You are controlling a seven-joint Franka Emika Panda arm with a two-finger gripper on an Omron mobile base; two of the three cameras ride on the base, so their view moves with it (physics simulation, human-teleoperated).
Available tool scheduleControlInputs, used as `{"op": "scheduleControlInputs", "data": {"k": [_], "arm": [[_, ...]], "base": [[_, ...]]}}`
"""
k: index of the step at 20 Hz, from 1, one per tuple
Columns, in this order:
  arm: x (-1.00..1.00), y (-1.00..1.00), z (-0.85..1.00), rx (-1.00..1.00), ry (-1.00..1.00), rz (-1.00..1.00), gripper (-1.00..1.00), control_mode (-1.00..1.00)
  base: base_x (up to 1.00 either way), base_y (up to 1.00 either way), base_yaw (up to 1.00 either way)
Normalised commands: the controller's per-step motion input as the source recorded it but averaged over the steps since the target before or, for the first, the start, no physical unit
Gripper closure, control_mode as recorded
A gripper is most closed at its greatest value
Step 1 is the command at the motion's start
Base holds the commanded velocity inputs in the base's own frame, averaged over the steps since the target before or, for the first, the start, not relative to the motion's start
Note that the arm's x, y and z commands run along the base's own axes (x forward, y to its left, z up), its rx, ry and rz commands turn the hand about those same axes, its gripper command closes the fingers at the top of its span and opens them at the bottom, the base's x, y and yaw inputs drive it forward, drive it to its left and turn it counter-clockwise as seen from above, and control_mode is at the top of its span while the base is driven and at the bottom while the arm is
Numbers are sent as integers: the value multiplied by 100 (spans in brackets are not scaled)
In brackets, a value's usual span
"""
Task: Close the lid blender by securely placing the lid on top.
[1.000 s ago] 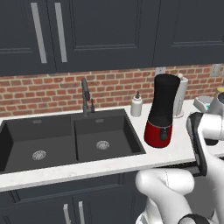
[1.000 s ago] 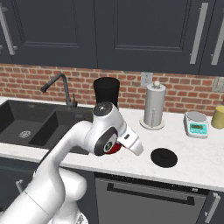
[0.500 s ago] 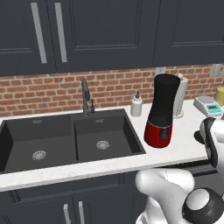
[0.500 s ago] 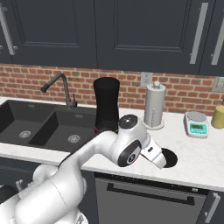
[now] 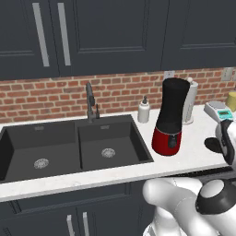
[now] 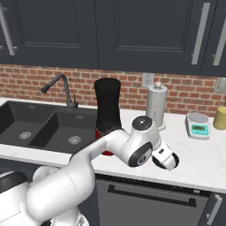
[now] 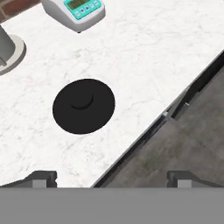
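While its two dark tips stand wide apart with nothing between them, the tool (image 7: 111,177) hangs open above the white marble desk (image 7: 144,57), near its front edge. Ahead of the tool, a little toward its left tip in the hand view, the lid (image 7: 83,106) lies flat on the desk, untouched and apart from both tips. Farther ahead of the tool, beyond the lid, sits a small white scale (image 7: 78,12) with a teal panel. From the right base view the tool (image 6: 165,160) hovers over the lid (image 6: 175,160), and the blender (image 6: 108,112) stands upright behind the arm, well apart from the lid, its black jar top uncovered.
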Motion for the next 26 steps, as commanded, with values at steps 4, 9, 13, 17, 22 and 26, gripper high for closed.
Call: {"op": "scheduleControlInputs", "data": {"k": [4,9,13,17,22,26], "arm": [[33,-5,0,3,0,0,-100,-100],[36,0,-14,1,3,2,-100,-100],[16,-11,-21,2,0,9,-100,-100],[13,-22,-22,2,0,10,-100,-100],[16,-26,-15,3,4,9,-100,-100],[25,-4,-14,0,9,7,-100,-100]], "base": [[0,0,0],[0,0,0],[0,0,0],[0,0,0],[0,0,0],[0,0,0]]}}
